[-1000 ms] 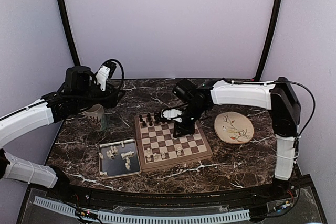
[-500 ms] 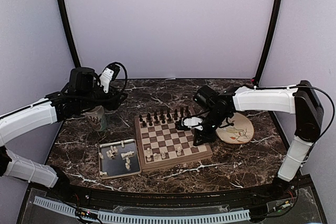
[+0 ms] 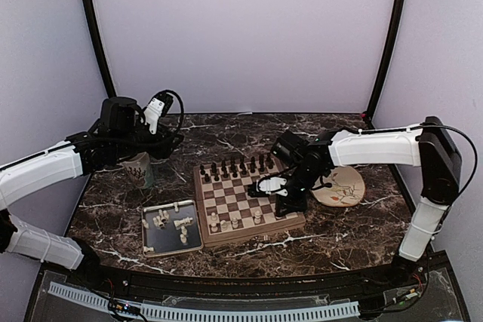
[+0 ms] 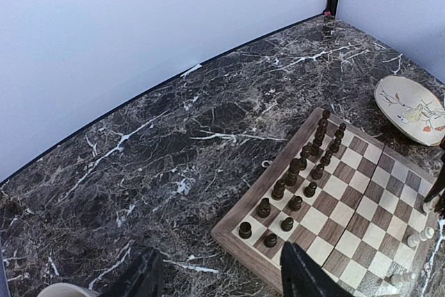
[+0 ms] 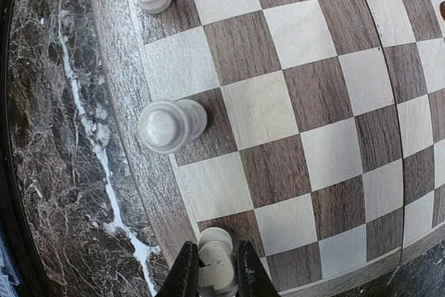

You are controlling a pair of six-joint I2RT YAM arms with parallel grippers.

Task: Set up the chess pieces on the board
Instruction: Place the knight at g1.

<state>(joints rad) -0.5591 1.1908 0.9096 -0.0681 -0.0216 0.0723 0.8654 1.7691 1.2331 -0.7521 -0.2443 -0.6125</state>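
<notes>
Dark marble tabletop (image 3: 347,231) | right hand (image 5: 215,276) clamped on white chess piece (image 5: 217,259), base hidden between fingers, over board (image 5: 278,137) edge square | left hand (image 4: 222,279) wide apart, empty, board ahead-right

No legible text, labels, brands or numbers showed in any view: the board (image 3: 245,201) carried only plain checks, the plate (image 3: 347,186) only a painted floral motif, and the mug (image 3: 139,171) pattern was too small to read.
</notes>
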